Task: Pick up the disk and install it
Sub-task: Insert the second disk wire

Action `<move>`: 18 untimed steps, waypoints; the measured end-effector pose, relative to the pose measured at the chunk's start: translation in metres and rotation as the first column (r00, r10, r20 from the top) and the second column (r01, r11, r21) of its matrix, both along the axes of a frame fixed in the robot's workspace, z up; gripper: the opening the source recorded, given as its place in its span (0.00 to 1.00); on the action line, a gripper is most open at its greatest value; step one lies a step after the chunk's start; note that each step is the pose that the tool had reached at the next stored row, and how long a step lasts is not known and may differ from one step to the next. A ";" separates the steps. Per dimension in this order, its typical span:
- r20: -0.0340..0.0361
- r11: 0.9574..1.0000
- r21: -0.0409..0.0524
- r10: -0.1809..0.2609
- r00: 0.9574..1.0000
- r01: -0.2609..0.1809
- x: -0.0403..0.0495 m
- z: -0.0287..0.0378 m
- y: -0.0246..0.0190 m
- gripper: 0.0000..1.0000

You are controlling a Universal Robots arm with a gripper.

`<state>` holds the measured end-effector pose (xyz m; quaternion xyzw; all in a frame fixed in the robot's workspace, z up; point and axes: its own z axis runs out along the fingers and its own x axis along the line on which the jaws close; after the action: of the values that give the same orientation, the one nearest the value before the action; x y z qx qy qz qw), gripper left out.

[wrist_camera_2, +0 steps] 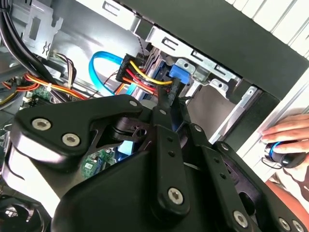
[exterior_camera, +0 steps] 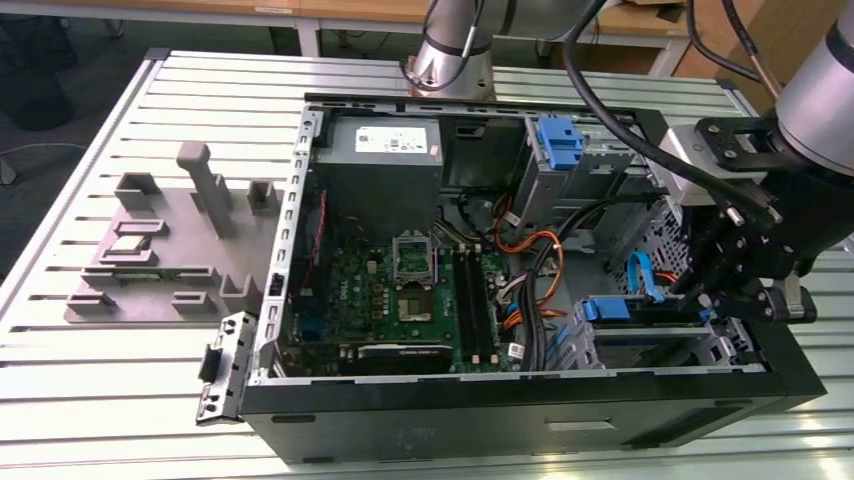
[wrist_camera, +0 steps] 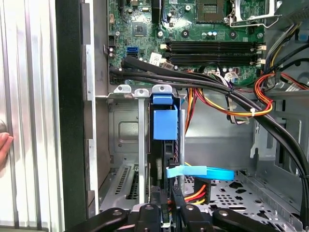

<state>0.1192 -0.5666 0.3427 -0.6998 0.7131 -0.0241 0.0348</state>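
Obs: the disk (wrist_camera: 164, 124) stands on edge in a slot of the metal drive cage (wrist_camera: 124, 126). The cage is at the near corner of the open computer case (exterior_camera: 534, 425), on the exterior view's right. From the first wrist view the disk shows its blue frame tab and a thin dark edge; its label face is hidden.

The gripper (wrist_camera: 165, 209) is directly over the disk's cable end, in line with that edge. I cannot tell whether it is clamped on the disk, just touching it or apart, because the contact point is hidden.

A flat blue data cable (wrist_camera: 203, 172) and a bundle of red, yellow and orange power wires (wrist_camera: 194, 194) sit just beside the tips. In the second wrist view the power plug (wrist_camera_2: 133, 67) is very near the tip.

Handling (judgement):
- Rigid metal body, fairly heavy for its size; it will not flex.
- Bare metal sides are likely slippery, while the plastic frame gives better purchase but can bend or unclip.
- Shock-sensitive, and the connector end is fragile; no grip on plugs or wires.
- Best hold is across the two broad faces or the frame rails, near the middle, keeping it square to the slot so it does not jam.

A person's hand (wrist_camera_2: 288, 131) rests on the slotted table (exterior_camera: 134, 385) outside the case
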 end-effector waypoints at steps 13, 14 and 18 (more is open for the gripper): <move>-0.019 1.000 -0.002 0.000 1.000 0.000 0.0114 -0.0025 0.0000 0.24; -0.019 1.000 -0.002 0.000 1.000 0.000 0.0114 -0.0027 0.0000 0.24; -0.019 1.000 -0.002 0.000 1.000 0.000 0.0114 -0.0037 0.0000 0.24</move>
<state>0.1306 -0.5666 0.3390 -0.7000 0.7134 -0.0181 0.0274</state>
